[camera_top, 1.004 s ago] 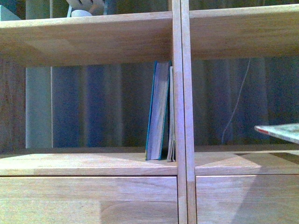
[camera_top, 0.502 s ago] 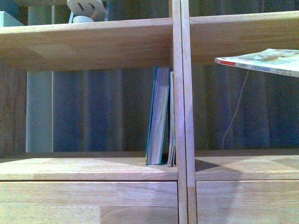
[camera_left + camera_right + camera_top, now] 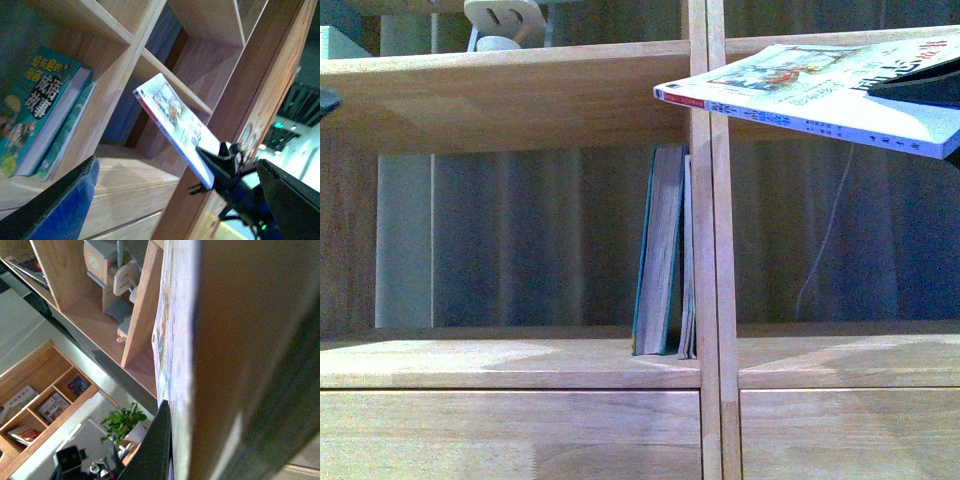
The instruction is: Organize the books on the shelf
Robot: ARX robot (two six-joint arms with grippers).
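The thin white paperback [image 3: 810, 85] hangs nearly flat at the height of the upper shelf board, and its red-and-white spine end reaches left across the central divider [image 3: 708, 250]. My right gripper [image 3: 920, 85] is shut on its right end. The right wrist view shows the paperback [image 3: 172, 340] edge-on beside one dark finger [image 3: 155, 450]. In the left compartment of the shelf [image 3: 520, 95], the teal book [image 3: 658, 250] stands upright with the grey booklet [image 3: 687, 260] between it and the divider. My left gripper [image 3: 175, 210] is open and empty. It looks at the teal book [image 3: 35, 110] and the paperback [image 3: 175, 125].
A pale wooden ornament [image 3: 505, 22] stands on the upper shelf. A thin cable [image 3: 825, 230] hangs behind the right compartment. Plain drawer fronts [image 3: 510, 435] run below the book level. A potted plant [image 3: 122, 422] and other shelving show behind in the right wrist view.
The paperback has risen from just above the lower right shelf to the height of the upper board. It has also moved left, and its end now crosses the divider. The standing books have not moved.
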